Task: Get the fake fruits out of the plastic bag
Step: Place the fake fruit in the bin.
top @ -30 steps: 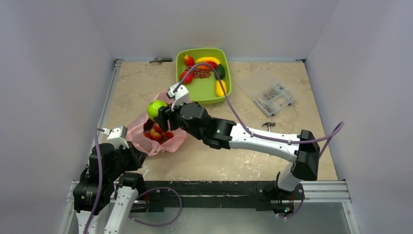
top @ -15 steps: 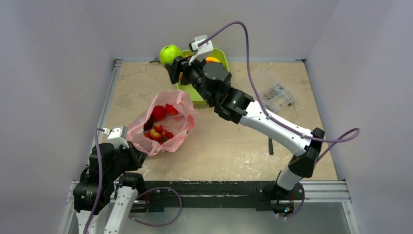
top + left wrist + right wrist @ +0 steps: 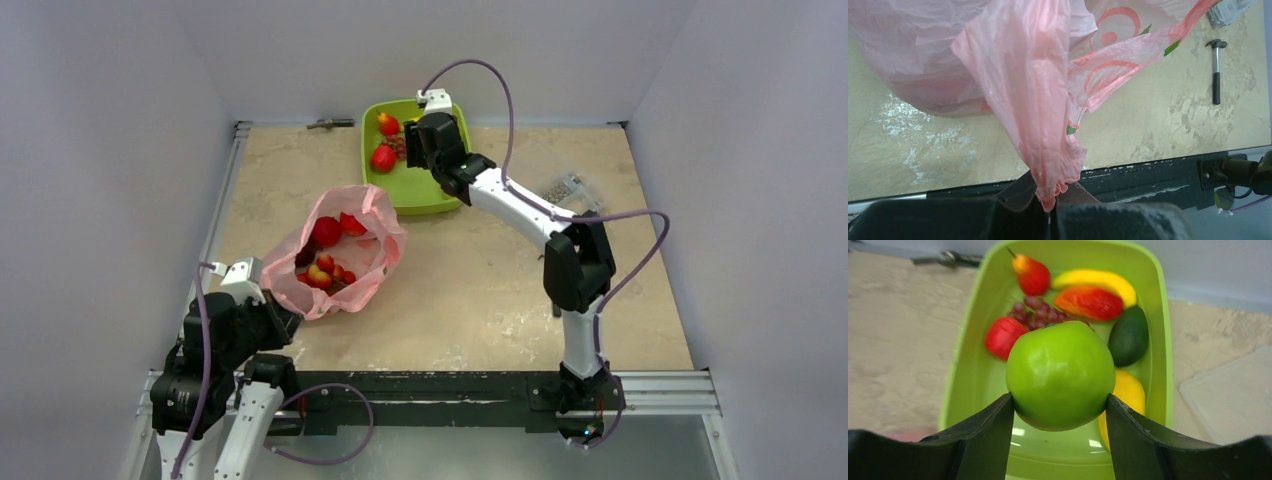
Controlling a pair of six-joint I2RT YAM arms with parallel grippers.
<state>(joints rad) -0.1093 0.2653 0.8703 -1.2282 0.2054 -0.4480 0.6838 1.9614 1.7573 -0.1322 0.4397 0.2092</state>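
While left fingers [image 3: 1075, 195] pinch bag [image 3: 1018, 75], right fingers [image 3: 990, 435] clasp apple [image 3: 1060, 375].

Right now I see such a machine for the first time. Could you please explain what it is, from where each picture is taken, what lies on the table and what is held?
These are two robot arms bolted at the near edge of a beige table. One picture looks down from above and behind them. The other two come from a camera on each wrist.

The left end effector is shut on a pinched fold of the thin translucent pink plastic bag. The bag lies on the table with small red plastic fruits inside.

The right end effector grips a glossy green plastic apple above the lime-green rectangular tray, which already holds other plastic fruits. A small hammer also lies on the table.
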